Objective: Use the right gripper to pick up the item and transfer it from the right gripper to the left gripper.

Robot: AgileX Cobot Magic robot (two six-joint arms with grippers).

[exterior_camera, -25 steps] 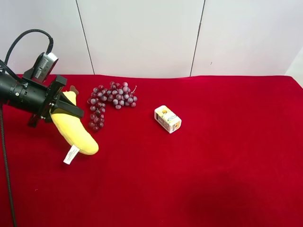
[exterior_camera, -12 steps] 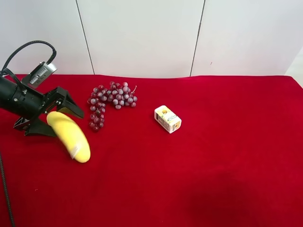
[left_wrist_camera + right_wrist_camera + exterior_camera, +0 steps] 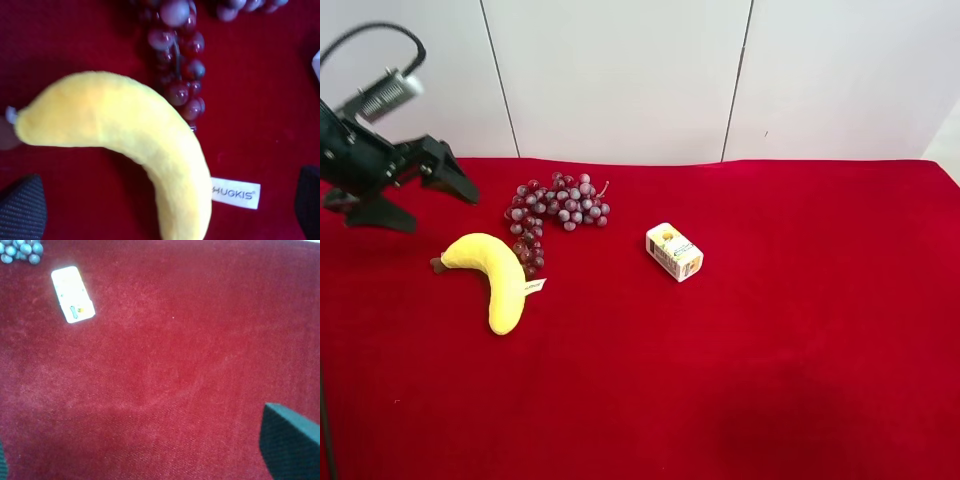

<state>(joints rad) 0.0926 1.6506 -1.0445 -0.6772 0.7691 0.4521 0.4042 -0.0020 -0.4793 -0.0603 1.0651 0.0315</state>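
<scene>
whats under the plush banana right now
Only the red cloth; the banana lies flat on it, its white tag sticking out beside. The grapes sit alongside. Cloth directly beneath is hidden.

The bench (image 3: 770,350) wears matt red velvety cloth. On it, the banana (image 3: 492,275) is soft fuzzy plush with a paper-like tag; beside it, glossy grapes (image 3: 552,212).

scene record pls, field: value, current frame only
surface: red cloth
item: plush banana lying on the cloth, held by neither gripper
banana tag: white tag flat on the cloth beside it
left gripper: open, above the banana, empty
right gripper: both fingertips visible in its wrist view, nothing between the fingers
grapes: purple bunch right next to the banana; contact unclear
carton: small white-and-yellow carton, apart from the rest
</scene>
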